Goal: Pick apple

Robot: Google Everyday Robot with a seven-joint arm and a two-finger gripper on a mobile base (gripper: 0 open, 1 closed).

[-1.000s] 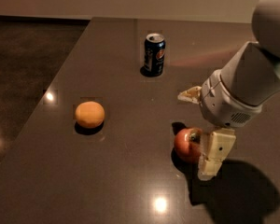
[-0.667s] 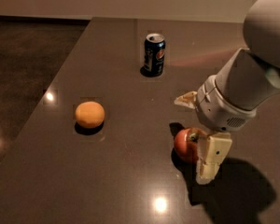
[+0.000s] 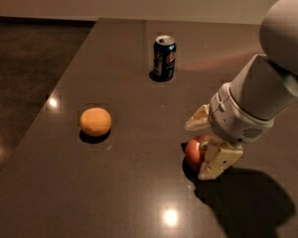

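The gripper (image 3: 195,151) is low over the table (image 3: 129,187), right of the picture's centre, and its 2 pale fingers (image 3: 219,160) are spread apart rather than clenched. One finger points out toward 8 o'clock above the fruit and the other stands on the table at the fruit's 4 o'clock side. The apple (image 3: 192,151) sits on the tabletop in the gap between them, its red skin showing on the left while the nearer finger covers its right edge. Whether either finger actually presses on it cannot be told. The grey-white arm (image 3: 268,93) runs away from the wrist toward 2 o'clock and fills the upper right corner. Its dark shadow (image 3: 248,202) lies on the table between 4 and 5 o'clock from the gripper. Well apart from the apple at 9 o'clock rests a plain orange fruit (image 3: 95,121). At 11 o'clock, farther back on the table, a blue soda can (image 3: 164,57) stands upright. A bright spot of reflected light (image 3: 170,217) shows on the glossy surface near 7 o'clock. Dark floor (image 3: 30,58) lies beyond the table's left edge.
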